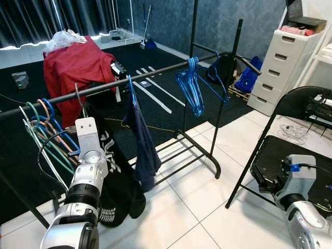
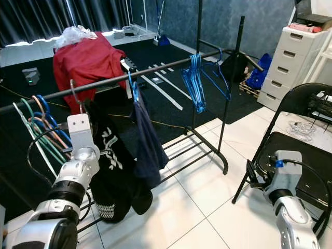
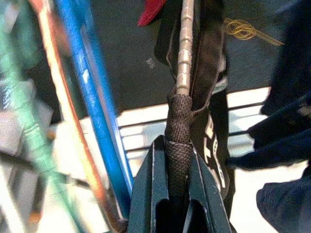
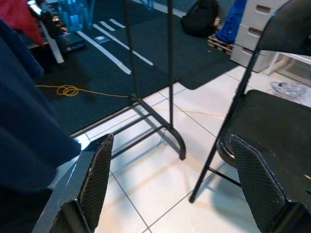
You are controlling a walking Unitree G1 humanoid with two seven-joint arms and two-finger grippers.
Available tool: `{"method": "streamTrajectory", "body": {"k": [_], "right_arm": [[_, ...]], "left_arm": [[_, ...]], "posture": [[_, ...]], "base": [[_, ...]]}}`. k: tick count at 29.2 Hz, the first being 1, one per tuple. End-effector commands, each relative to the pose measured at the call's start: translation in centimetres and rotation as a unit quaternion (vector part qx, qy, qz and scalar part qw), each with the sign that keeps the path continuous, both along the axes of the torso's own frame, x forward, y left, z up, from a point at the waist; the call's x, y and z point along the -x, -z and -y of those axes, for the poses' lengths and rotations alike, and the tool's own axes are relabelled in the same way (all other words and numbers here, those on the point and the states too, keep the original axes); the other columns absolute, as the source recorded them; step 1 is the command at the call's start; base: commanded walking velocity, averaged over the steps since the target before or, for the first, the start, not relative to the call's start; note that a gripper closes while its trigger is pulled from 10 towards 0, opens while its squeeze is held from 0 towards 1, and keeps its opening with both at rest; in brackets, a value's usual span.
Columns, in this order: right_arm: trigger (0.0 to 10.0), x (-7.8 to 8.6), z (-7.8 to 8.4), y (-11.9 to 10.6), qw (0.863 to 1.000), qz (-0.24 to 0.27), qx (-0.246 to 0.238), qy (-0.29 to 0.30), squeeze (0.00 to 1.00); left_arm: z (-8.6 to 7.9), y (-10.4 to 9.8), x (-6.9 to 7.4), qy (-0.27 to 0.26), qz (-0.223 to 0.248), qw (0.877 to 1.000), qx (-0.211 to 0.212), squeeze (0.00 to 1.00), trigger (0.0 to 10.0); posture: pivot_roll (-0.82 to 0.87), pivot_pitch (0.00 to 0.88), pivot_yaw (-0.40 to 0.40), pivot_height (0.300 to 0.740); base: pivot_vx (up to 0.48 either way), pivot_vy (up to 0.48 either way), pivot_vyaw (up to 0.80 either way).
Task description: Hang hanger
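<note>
A black garment with white print (image 1: 118, 179) hangs on a metal hanger whose hook (image 1: 79, 99) curves over the black clothes rail (image 1: 155, 74). My left gripper (image 3: 178, 145) is shut on the hanger's metal neck (image 3: 185, 53), just below the rail. The left arm (image 1: 87, 171) reaches up to it from below. My right gripper (image 4: 177, 182) is open and holds nothing. It hangs low beside the black folding chair (image 1: 293, 150), and its arm (image 1: 298, 181) shows at the lower right.
A navy garment (image 1: 142, 142) hangs right of the black one. A bunch of blue hangers (image 1: 191, 85) sits further along the rail, and coloured hangers (image 1: 44, 132) crowd its left end. Red cloth (image 1: 78, 65) lies behind. White drawers (image 1: 285, 67) stand far right.
</note>
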State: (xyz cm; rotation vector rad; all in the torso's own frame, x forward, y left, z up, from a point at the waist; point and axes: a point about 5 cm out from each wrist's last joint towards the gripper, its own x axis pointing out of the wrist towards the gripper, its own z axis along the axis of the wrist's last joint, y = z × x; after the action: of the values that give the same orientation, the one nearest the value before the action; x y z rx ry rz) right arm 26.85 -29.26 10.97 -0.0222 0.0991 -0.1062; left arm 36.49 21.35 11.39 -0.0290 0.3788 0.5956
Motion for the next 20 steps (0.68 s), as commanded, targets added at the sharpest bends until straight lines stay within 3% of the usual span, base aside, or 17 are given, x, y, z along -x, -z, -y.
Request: {"method": "streamTrajectory", "body": {"k": [1,8,11,12,17,20], "right_arm": [[10.0,0.1,0.1,0.3,1.000,-0.011,0.003,0.002,0.00],[10.0,0.2,0.0,0.2,1.000,-0.010,0.003,0.003,0.00],[10.0,0.2,0.0,0.2,1.000,-0.009,0.003,0.003,0.00],[10.0,0.1,0.0,0.2,1.000,-0.009,0.003,0.004,0.00],[10.0,0.1,0.0,0.3,1.000,-0.011,0.003,0.003,0.00],[10.0,0.1,0.1,0.3,1.000,-0.013,0.004,0.005,0.00]], "left_arm": [[-1.6,0.6,0.6,-0.029,-0.006,1.000,-0.009,0.00,10.0],[-3.6,1.1,1.4,-0.055,-0.014,0.998,-0.030,0.00,10.0],[-3.7,1.2,1.5,-0.045,-0.009,0.999,-0.022,0.00,10.0],[-3.6,1.5,1.6,-0.027,-0.006,0.999,-0.017,1.00,10.0],[-2.9,1.4,1.5,0.032,0.033,0.999,0.003,1.00,10.0],[-2.1,0.0,2.3,0.168,0.131,0.977,0.014,1.00,10.0]], "posture": [[-0.11,0.060,0.023,0.740],[-0.10,0.063,0.026,0.740],[-0.10,0.063,0.026,0.740],[-0.10,0.065,0.025,0.740],[-0.09,0.066,0.021,0.740],[-0.10,0.073,0.023,0.740]], "base": [[0.000,0.000,0.00],[0.000,0.000,0.00],[0.000,0.000,0.00],[0.000,0.000,0.00],[0.000,0.000,0.00],[0.000,0.000,0.00]]}}
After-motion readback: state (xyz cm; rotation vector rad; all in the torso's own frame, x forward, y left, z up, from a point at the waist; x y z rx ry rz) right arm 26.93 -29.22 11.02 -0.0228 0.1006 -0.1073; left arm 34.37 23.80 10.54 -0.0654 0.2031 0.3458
